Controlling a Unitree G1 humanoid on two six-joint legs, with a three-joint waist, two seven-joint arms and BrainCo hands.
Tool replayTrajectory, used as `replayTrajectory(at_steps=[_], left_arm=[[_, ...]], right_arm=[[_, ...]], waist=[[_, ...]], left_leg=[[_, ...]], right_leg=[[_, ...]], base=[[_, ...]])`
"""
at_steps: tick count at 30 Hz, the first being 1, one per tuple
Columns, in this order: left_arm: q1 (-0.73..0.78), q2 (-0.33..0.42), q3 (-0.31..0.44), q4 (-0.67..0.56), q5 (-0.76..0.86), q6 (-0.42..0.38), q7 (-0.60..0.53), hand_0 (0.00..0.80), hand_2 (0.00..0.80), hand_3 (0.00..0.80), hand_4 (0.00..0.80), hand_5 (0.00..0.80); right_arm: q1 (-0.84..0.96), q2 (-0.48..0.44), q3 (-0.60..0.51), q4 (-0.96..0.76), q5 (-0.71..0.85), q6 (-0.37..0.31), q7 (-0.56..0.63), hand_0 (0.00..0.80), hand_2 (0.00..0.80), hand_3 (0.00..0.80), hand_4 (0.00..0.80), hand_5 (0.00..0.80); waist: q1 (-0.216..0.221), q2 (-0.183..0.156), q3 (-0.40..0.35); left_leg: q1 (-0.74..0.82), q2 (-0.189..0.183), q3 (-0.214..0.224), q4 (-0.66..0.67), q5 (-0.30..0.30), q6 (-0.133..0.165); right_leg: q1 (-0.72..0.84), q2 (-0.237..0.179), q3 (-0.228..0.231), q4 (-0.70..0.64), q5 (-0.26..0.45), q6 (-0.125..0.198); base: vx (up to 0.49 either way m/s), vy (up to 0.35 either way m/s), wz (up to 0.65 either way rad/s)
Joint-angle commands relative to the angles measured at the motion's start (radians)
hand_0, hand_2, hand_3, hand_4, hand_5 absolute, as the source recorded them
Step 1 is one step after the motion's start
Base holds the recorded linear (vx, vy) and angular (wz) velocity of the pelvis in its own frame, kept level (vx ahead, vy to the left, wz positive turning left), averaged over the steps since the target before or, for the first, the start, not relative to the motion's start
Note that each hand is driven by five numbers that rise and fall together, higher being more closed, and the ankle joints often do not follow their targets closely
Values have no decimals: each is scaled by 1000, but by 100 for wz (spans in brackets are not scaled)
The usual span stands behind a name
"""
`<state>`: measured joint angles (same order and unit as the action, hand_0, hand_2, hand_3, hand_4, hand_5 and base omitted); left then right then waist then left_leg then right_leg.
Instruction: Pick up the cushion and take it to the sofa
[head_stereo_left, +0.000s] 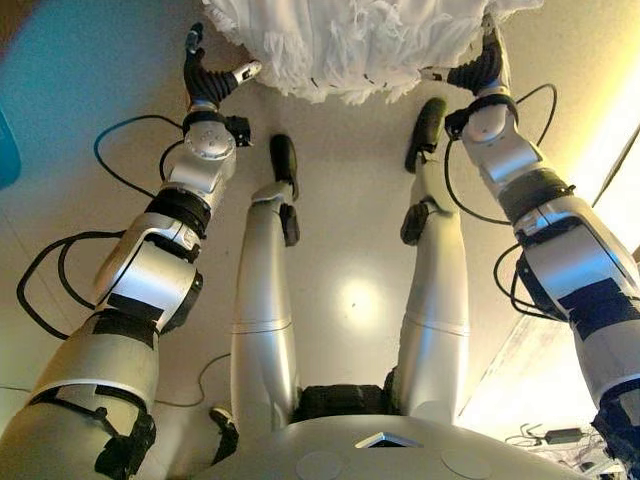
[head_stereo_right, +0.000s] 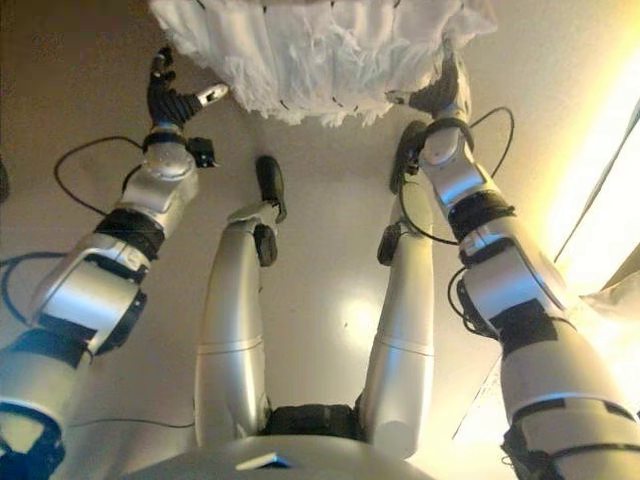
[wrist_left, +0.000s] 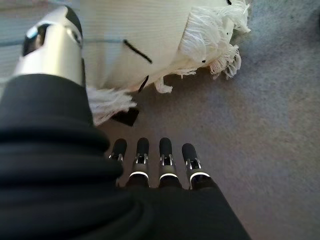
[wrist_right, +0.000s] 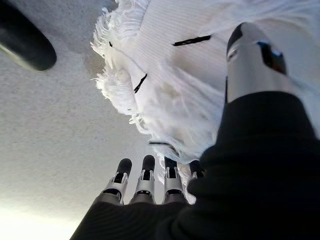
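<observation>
On the floor (head_stereo_left: 350, 250), at the far edge of the scene, a white fringed cushion (head_stereo_left: 340, 45) with short black stitches is seen lying between the 2 hands. At its left side the left hand (head_stereo_left: 208, 75) is set just beside the fringe: in the left wrist view its fingers (wrist_left: 165, 150) are held straight and released over bare floor, and its thumb (wrist_left: 52, 47) is raised next to the cushion's edge, though contact with the fringe cannot be judged for certain. At the cushion's right side the right hand (head_stereo_right: 440, 90) is placed against the fringe. In the right wrist view its fingers (wrist_right: 147, 167) are extended and relaxed, with the tips of some hidden behind white tassels, and its thumb (wrist_right: 255, 57) is laid over the cushion's ribbed cover. Nothing is seen gripped by either hand, and the cushion appears to rest on the floor.
</observation>
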<state>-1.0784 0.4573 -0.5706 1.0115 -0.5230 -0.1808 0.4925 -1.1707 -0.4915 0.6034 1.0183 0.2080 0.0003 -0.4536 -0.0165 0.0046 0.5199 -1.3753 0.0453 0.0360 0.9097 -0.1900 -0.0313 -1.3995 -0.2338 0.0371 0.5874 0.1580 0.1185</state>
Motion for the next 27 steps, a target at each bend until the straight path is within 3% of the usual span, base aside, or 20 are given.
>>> replayTrajectory(at_steps=[1, 11, 12, 13, 17, 20, 21, 25, 26, 27], left_arm=[[-18, 19, 33, -37, 57, -9, 13, 0, 0, 0, 0, 0], [-115, 46, -33, -94, 118, 10, -62, 0, 0, 0, 0, 0], [-126, 46, -45, -103, 106, 40, -89, 0, 0, 0, 0, 0], [-177, 186, -59, -38, 17, -10, -262, 0, 0, 0, 0, 0], [-56, 160, -62, -88, -19, -112, -260, 0, 0, 0, 0, 0], [20, 124, -26, -124, 15, -202, -274, 0, 0, 0, 0, 0], [39, 115, -16, -138, 15, -217, -296, 0, 0, 0, 0, 0], [99, 96, -1, -225, -21, -187, -383, 0, 0, 0, 0, 0], [116, 96, -2, -241, -52, -170, -434, 0, 0, 0, 0, 0], [127, 96, -3, -260, -72, -161, -480, 85, 85, 85, 85, 85]], right_arm=[[-34, -69, 72, -84, -18, -7, 14, 0, 0, 0, 0, 0], [-97, -78, 88, -150, 39, -32, 33, 0, 0, 0, 0, 0], [-103, -78, 88, -166, 49, -32, 35, 0, 0, 0, 0, 0], [-100, -115, 105, -211, 72, -17, 50, 0, 0, 0, 0, 0], [-48, -139, 67, -236, 226, -28, 61, 0, 0, 0, 0, 0], [28, -90, -25, -206, 367, -105, 101, 0, 0, 0, 0, 0], [49, -82, -44, -203, 345, -139, 127, 0, 0, 0, 0, 0], [114, -95, -40, -278, 277, -214, 290, 0, 0, 0, 0, 0], [133, -96, -26, -318, 256, -217, 339, 60, 60, 60, 60, 60], [147, -106, -9, -361, 249, -217, 382, 351, 351, 351, 351, 351]], waist=[[-6, 81, 0], [-13, 86, 0], [-14, 85, 0], [-26, 104, 0], [-23, 130, 0], [-8, 127, 0], [-6, 124, 0], [-7, 114, 0], [-7, 110, 0], [-8, 108, 0]], left_leg=[[-35, -14, -69, -104, 132, -35], [-156, -10, -70, -15, 123, -48], [-167, -8, -70, -10, 124, -50], [-168, 10, -67, -29, 141, -57], [-177, 32, -62, 30, 110, -54], [-194, 52, -68, 17, 106, -56], [-194, 57, -68, 9, 106, -57], [-195, 76, -65, 1, 102, -61], [-194, 85, -72, 39, 67, -71], [-194, 91, -74, 48, 65, -71]], right_leg=[[-40, -12, 45, 136, -61, 42], [-158, -12, 79, 225, -70, 44], [-168, -12, 82, 230, -69, 45], [-170, -15, 78, 229, -66, 42], [-170, -27, 70, 253, -85, 36], [-170, -48, 36, 227, -84, 32], [-170, -52, 29, 221, -84, 30], [-170, -65, 28, 213, -87, 25], [-170, -62, 39, 259, -128, 32], [-170, -65, 40, 267, -131, 31]], base=[[23, 53, 0], [22, 33, 2], [43, 127, 1], [40, 161, 5], [30, 99, -9], [11, -5, -14], [21, 1, -11], [32, -11, -14], [75, -41, -2], [74, -45, -3]])
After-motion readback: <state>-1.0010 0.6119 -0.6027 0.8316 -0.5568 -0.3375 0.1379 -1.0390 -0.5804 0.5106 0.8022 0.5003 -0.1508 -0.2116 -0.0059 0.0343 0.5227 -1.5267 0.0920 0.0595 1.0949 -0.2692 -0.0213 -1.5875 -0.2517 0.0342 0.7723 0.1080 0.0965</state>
